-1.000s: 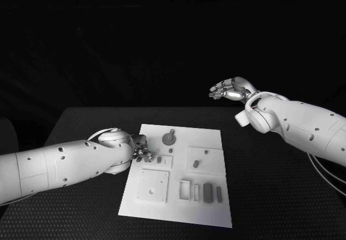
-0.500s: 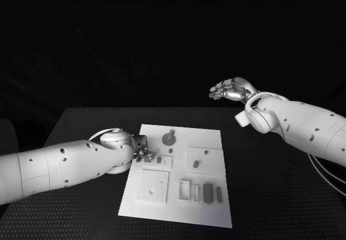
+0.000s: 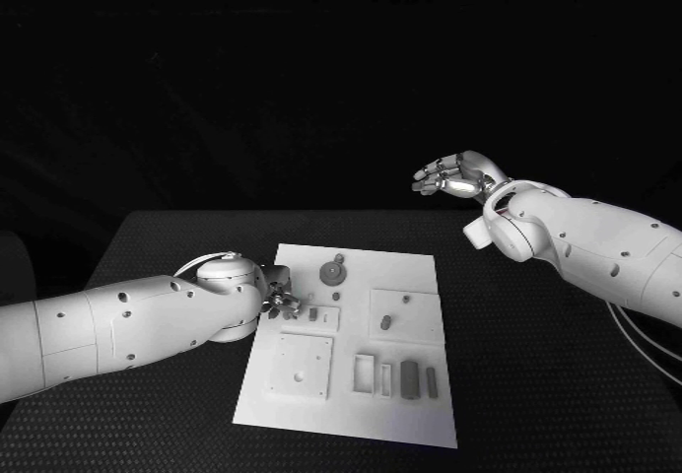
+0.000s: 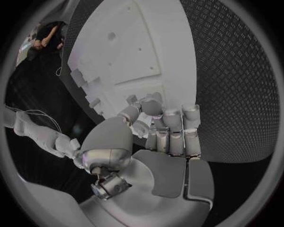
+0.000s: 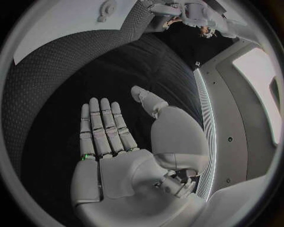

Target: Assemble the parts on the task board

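the task board (image 3: 359, 335) lies flat in the middle of the black surface (image 3: 540, 384), a white plate with several raised white blocks and small grey parts on it. near its far edge sits a round grey gear-like part (image 3: 333, 273). toward the right side a square white block carries a short grey peg (image 3: 385, 321). along the near right portion two empty white frames stand in a row beside two grey pieces, the larger a dark oblong part (image 3: 409, 379). at the near left is a plain square white block (image 3: 302, 366) with a small hole in it.

the left hand (image 3: 279, 299) is down at the left edge of the board, just beside a small block there. its fingers (image 4: 172, 135) are curled in close together, tips bunched at the board's rim; in the left wrist view a small grey part (image 4: 132, 99) shows at the fingertips, but i cannot tell whether the fingers are actually pinching it or only touching the board next to it. the white left arm (image 3: 128, 325) runs low across the surface from the left.

the right hand (image 3: 457, 176) is lifted well above and beyond the far right corner of the board, apart from everything on it. in the right wrist view its fingers (image 5: 102, 127) lie straight and side by side with the thumb spread away, palm bare, holding nothing. the board's far edge and the gear-like part (image 5: 107, 8) show in that view well away from the hand.
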`<state>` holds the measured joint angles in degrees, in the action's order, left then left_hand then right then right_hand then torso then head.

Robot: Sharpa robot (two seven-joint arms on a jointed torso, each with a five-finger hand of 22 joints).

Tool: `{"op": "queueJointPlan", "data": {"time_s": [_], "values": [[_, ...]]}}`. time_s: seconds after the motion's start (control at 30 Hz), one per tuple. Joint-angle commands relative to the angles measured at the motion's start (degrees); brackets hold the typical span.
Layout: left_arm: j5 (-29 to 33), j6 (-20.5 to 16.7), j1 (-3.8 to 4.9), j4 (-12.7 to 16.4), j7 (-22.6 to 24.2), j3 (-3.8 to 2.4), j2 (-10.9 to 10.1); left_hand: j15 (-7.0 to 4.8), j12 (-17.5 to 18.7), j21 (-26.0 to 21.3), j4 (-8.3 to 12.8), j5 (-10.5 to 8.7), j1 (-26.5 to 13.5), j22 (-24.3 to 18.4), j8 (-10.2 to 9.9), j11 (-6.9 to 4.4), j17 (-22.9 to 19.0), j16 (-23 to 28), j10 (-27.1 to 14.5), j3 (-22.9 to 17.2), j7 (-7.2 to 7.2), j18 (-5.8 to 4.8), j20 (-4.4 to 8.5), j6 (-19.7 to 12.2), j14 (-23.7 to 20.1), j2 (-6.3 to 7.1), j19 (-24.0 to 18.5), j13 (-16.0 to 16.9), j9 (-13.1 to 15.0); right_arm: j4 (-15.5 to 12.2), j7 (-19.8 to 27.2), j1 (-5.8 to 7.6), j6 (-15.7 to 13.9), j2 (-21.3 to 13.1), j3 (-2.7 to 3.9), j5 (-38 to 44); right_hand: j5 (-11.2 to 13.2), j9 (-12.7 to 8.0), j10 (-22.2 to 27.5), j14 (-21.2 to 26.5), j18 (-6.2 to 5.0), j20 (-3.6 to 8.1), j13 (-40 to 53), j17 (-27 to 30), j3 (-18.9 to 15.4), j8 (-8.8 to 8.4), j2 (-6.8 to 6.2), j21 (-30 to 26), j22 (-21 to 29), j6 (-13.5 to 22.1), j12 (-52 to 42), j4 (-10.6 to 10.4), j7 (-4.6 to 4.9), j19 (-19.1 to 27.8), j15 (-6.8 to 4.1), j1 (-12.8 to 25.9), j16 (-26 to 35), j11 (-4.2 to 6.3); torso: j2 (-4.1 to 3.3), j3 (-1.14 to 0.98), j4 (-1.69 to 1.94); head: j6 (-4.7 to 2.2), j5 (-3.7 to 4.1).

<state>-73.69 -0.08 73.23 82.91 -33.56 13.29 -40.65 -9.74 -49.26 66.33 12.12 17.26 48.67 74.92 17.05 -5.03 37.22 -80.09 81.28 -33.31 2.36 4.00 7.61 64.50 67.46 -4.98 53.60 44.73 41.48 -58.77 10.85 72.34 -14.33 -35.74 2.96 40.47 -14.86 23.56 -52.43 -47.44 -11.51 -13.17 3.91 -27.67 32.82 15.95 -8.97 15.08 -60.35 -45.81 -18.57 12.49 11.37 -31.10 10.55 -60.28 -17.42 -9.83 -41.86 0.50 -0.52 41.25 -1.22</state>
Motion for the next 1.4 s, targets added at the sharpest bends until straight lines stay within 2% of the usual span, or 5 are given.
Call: {"op": "queueJointPlan", "data": {"time_s": [0.03, 0.2, 0.33, 0.9, 1.4], "values": [[-0.8, 2.2, -0.51, -0.3, -0.5, 0.38, 0.1, -1.65, -0.3, 0.4, 1.6, 0.2, -0.5, 1.0, 0.3, -0.6, 0.0, -0.2, -0.2, -1.3, -1.56, 0.5, 7.43, 2.4, 1.3, 0.08, 0.5, 0.1, 0.1, -0.1, 0.4, -0.01, 0.7, 0.0, 0.03, -0.1, -0.4, -0.1, -0.4, 0.4, 0.44, -0.18, 0.0, 0.1, -0.1, 0.19, 0.04, -0.3, -0.1, 0.4, 0.4, -0.1, 0.13, 0.4, -0.03, 0.3, 0.3, -0.12, 0.0, 0.02, 0.0, -0.04, 0.03], [-4.3, 2.5, -0.51, -0.2, -0.4, 0.38, 0.5, -1.75, -0.5, 0.5, 2.1, 0.84, -0.6, 0.9, 0.5, -0.73, -0.1, -0.3, -0.2, -1.5, -1.69, 0.55, 7.46, 2.6, 1.3, 0.18, 0.5, 0.1, 0.3, -0.1, 0.4, -0.01, 0.9, 0.0, 0.03, -0.1, -0.4, -0.1, -0.4, 0.4, 0.44, -0.18, 0.0, 0.1, -0.1, 0.2, 0.05, -0.3, -0.1, 0.4, 0.4, -0.1, 0.13, 0.4, -0.02, 0.3, 0.3, -0.12, -0.02, -0.03, 0.0, 0.01, -0.01], [-7.0, 3.5, -0.51, -0.3, -0.4, 0.38, 1.1, -1.93, -0.9, 0.7, 2.8, 3.7, -0.6, 0.9, 0.9, -1.0, -0.1, -0.7, -0.1, -1.9, -1.96, 0.58, 7.48, 3.1, 1.5, 0.55, 0.7, 0.2, 0.8, -0.1, 0.4, -0.01, 0.9, 0.0, 0.03, -0.1, -0.4, -0.1, -0.4, 0.4, 0.44, -0.18, 0.0, 0.1, -0.1, 0.2, 0.05, -0.3, -0.1, 0.4, 0.4, -0.1, 0.13, 0.4, -0.02, 0.3, 0.3, -0.12, -0.01, -0.03, -0.01, 0.0, -0.04], [-8.9, 7.0, -0.5, -0.4, -0.5, 0.36, 1.8, -2.03, -1.5, 0.9, 3.2, 5.78, -0.4, 0.9, 1.5, -1.27, 0.0, -1.3, -0.1, -2.2, -2.24, 0.58, 7.43, 3.7, 1.6, 0.99, 0.8, 0.2, 1.6, 0.0, 0.4, -0.01, 1.0, 0.0, 0.03, -0.1, -0.4, -0.1, -0.4, 0.4, 0.45, -0.19, 0.0, 0.1, -0.1, 0.21, 0.07, -0.4, -0.2, 0.4, 0.4, -0.2, 0.13, 0.4, -0.02, 0.3, 0.3, -0.12, -0.01, -0.05, -0.02, 0.09, -0.03], [-5.2, 9.0, -0.5, -0.7, 0.0, 0.37, 2.0, -1.87, -1.6, 0.8, 2.6, 4.27, -1.0, 0.8, 1.3, -1.02, -0.3, -1.2, -0.3, -2.1, -2.01, 0.53, 7.32, 3.2, 1.2, 0.74, 0.5, 0.0, 1.9, 0.1, 0.4, -0.03, 1.0, 0.2, 0.03, -0.1, -0.4, -0.2, -0.5, 0.4, 0.45, -0.2, 0.0, 0.2, -0.1, 0.22, 0.08, -0.4, -0.2, 0.4, 0.5, -0.2, 0.13, 0.4, -0.01, 0.3, 0.3, -0.13, -0.01, -0.02, 0.01, 0.23, -0.02]]}}
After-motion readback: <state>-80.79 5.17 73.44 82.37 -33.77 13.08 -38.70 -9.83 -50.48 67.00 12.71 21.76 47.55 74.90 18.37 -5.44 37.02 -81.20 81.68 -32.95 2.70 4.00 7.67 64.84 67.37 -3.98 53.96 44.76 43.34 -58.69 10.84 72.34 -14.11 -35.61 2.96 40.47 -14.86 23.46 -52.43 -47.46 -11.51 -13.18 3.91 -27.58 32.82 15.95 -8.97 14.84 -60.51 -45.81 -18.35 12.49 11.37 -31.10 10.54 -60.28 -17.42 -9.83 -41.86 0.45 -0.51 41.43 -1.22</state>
